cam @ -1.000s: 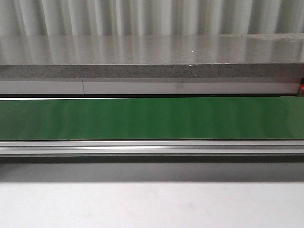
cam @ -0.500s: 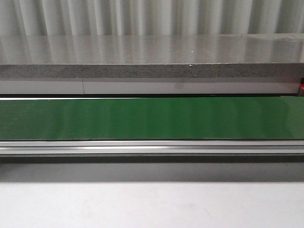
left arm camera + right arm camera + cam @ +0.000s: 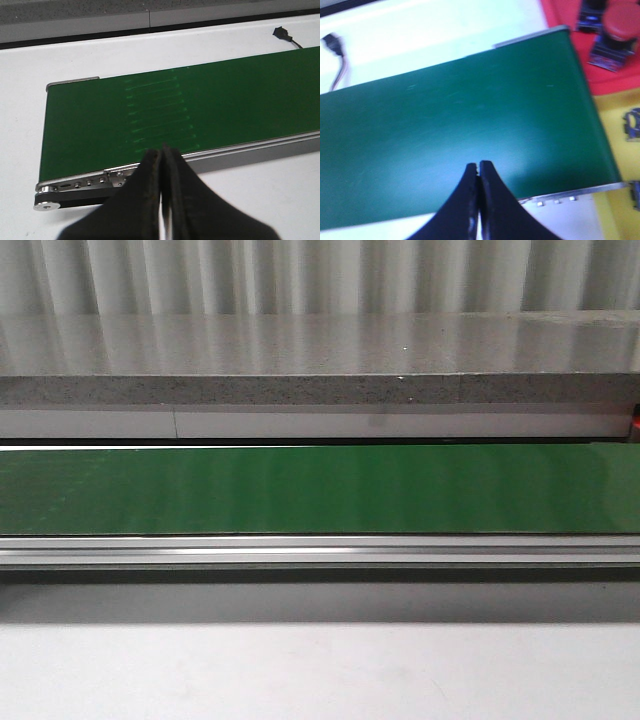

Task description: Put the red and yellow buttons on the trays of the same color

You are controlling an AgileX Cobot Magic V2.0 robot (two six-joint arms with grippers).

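My left gripper (image 3: pixel 162 150) is shut and empty, over the near rail of the green conveyor belt (image 3: pixel 175 115) close to its end. My right gripper (image 3: pixel 478 166) is shut and empty, over the belt (image 3: pixel 455 125) near its other end. In the right wrist view a red tray (image 3: pixel 615 82) lies beyond the belt's end and holds a red button (image 3: pixel 621 20) on a blue base, with a second base (image 3: pixel 590 15) beside it. A yellow tray (image 3: pixel 620 150) lies next to the red one, with small dark parts (image 3: pixel 632 122) on it. No button shows on the belt.
In the front view the belt (image 3: pixel 320 490) runs across, with a metal rail (image 3: pixel 320 550) in front and a grey stone ledge (image 3: pixel 320 390) behind. A black connector with a cable (image 3: pixel 284 35) lies on the white table beyond the belt; it also shows in the right wrist view (image 3: pixel 335 47).
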